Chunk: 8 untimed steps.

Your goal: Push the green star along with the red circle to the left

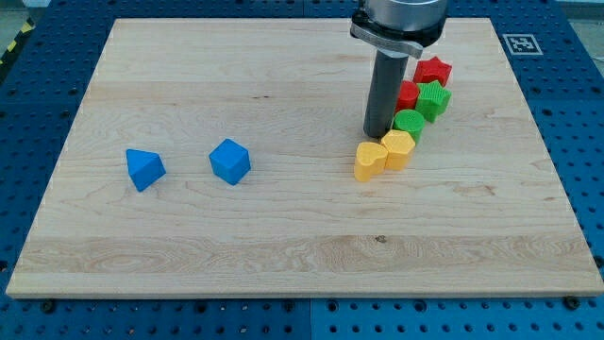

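Note:
The green star (434,99) lies right of centre near the view's top, in a tight cluster of blocks. The red circle (408,93) touches its left side and is partly hidden by my rod. My tip (377,136) rests on the board just left of the cluster, beside the green circle (410,123) and above the yellow heart (370,161). The tip is left of and slightly below the red circle.
A red star (434,69) sits at the cluster's top. A second yellow block (398,148) sits below the green circle. A blue triangular block (144,169) and a blue cube-like block (229,161) lie at the view's left on the wooden board (302,255).

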{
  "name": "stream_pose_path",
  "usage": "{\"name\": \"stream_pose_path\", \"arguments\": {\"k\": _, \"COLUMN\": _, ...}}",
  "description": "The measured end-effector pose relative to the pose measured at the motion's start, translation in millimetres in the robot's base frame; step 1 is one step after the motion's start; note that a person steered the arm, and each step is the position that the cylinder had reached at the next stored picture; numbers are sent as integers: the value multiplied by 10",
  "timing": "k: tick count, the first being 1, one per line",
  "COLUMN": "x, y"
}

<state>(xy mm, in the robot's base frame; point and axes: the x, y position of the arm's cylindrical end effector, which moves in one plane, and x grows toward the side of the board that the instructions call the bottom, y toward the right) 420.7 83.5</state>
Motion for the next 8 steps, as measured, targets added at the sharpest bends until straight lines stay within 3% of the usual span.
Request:
{"name": "stream_pose_path", "arguments": {"k": 2, "x": -615, "y": -288}}
{"name": "stream_pose_path", "arguments": {"k": 4, "x": -1642, "y": 310}}
{"name": "stream_pose_path", "arguments": {"k": 5, "x": -1646, "y": 1300}}
{"name": "stream_pose_path", "arguments": {"k": 6, "x": -1296, "y": 1825}}
{"name": "stream_pose_path", "arguments": {"k": 7, "x": -873, "y": 1788}}
{"name": "stream_pose_path", "arguments": {"k": 8, "x": -649, "y": 1314}}
